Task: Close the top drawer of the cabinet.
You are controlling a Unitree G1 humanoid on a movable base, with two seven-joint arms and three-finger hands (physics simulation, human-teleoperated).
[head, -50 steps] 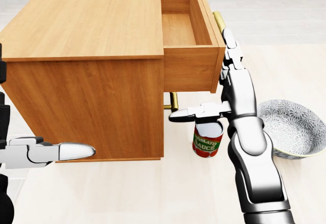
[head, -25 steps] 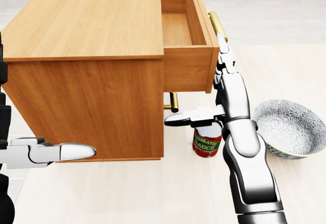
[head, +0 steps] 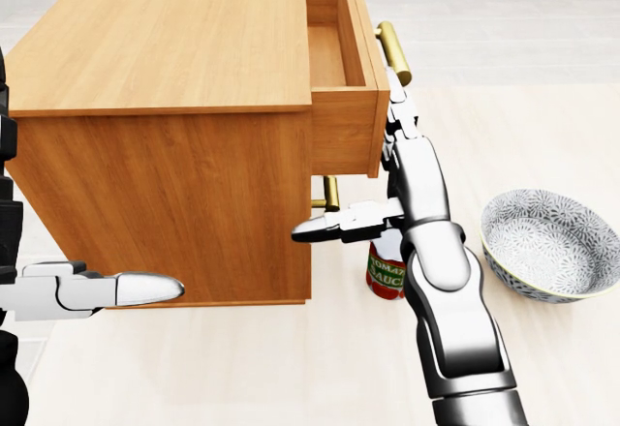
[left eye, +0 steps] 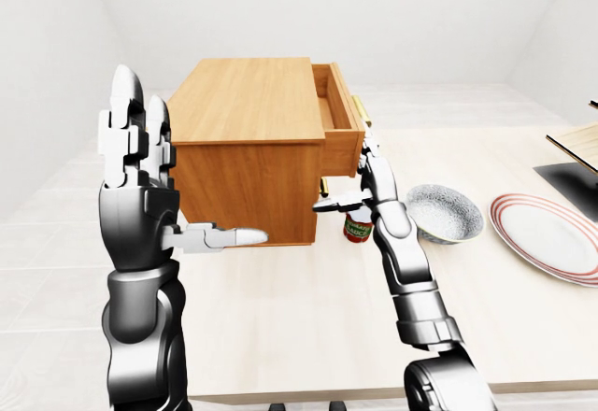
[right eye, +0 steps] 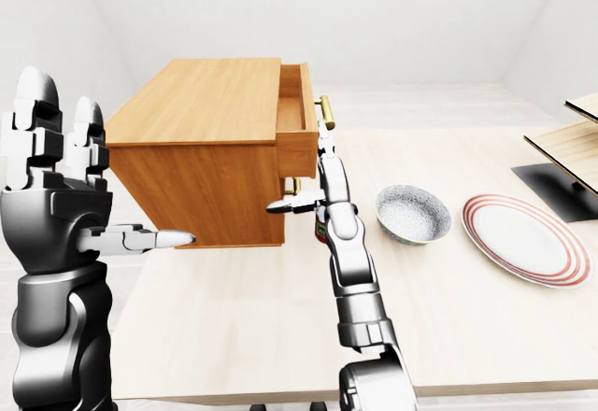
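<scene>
A wooden cabinet [head: 165, 106] sits on the pale tabletop [left eye: 308, 318], its top drawer [head: 341, 77] partly out toward the head view's right. The right wrist [head: 397, 145], gripper jaws open below the drawer, presses the drawer's face just below the brass handle [head: 392, 51], apparently to shove it shut. The left hand [left eye: 140, 177] hangs open, idle, well apart.

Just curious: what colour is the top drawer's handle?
Brass gold handle, clearest in the head view.

can [head: 386, 273] right of cabinet [head: 165, 145], bowl [head: 550, 244] further right
</scene>
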